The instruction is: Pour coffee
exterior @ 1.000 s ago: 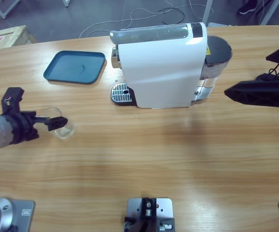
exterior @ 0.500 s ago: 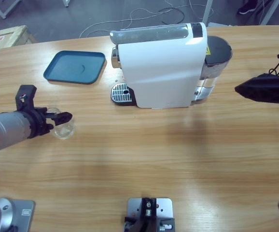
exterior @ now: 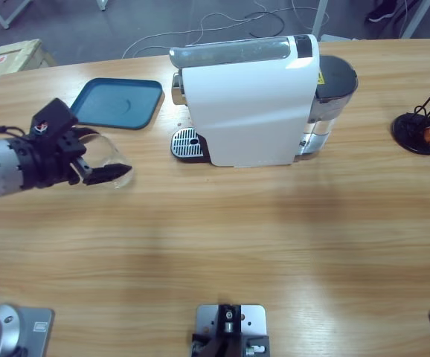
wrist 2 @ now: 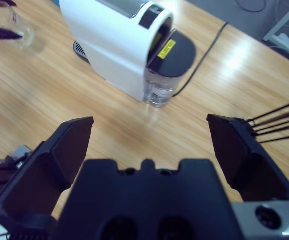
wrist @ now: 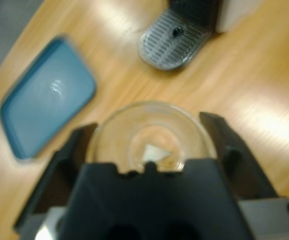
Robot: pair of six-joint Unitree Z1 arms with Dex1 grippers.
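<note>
Left gripper (exterior: 102,172): jaws clamped on either side of a clear glass tumbler (exterior: 111,160), at the left of the high frame, just below the blue tray (exterior: 115,103). Since half a second ago the glass has risen off the table and moved up-right, toward the drip grate (exterior: 186,143) of the white capsule coffee machine (exterior: 248,100); judged as carrying the glass to the spout, the pour not yet begun.

Left wrist view: looks down into the glass (wrist: 152,137) between the jaws; its bottom appears empty, though the view is soft, so no coffee can be confirmed. Tray at left, grate at top.

Right gripper (wrist 2: 149,140): jaws wide apart, holding nothing. It has left the high view, where it stood at the right edge a second ago, uncovering a black wire capsule stand (exterior: 423,130) with an orange capsule. Only its wrist view shows it, above the table (wrist 2: 59,95), facing the machine's black water tank (wrist 2: 172,55).
</note>
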